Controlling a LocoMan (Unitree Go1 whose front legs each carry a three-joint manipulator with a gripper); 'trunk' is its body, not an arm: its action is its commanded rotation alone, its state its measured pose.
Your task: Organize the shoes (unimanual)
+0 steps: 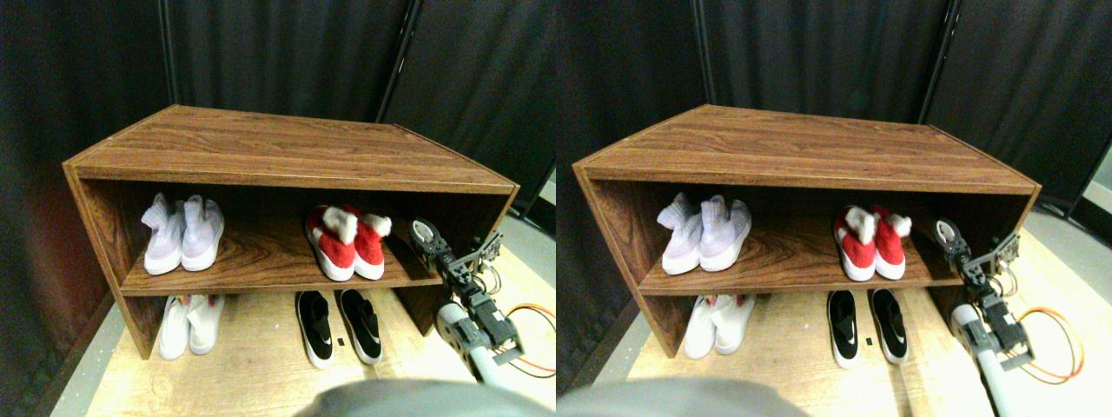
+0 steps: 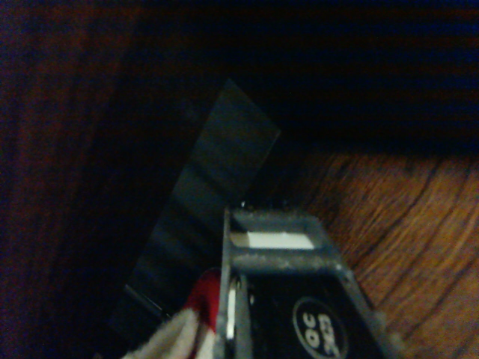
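The red shoes (image 1: 347, 243) with the white fluffy trim sit side by side on the right half of the middle board of the wooden rack (image 1: 287, 143), toes toward the front edge; the lavender pair (image 1: 184, 233) stands on the same board toward the left, well apart from them; below, on the floor level, the white pair (image 1: 189, 323) is at the left and the black pair (image 1: 339, 325) with the white logo nearer the middle. All four pairs look lined up, so my guess is the sorting is close to done.

The right gripper (image 1: 426, 236) is up at the right end of that middle board, just beside the outer red shoe; in the wrist view a bit of red and white fluff (image 2: 191, 325) shows right against the jaw, though I cannot tell whether the claw is released or clenched, or whether it has hold of the trim.

What worries me is how narrow that corner is; the arm sits between the shoe and the rack's right wall. If it pulls out with any fluff caught on the jaw, the shoe could be dragged askew or tipped off the front edge; a sideways swing could knock the pair apart or strike the wall; the orange cable (image 1: 532, 334) by the arm's base might snag as well.
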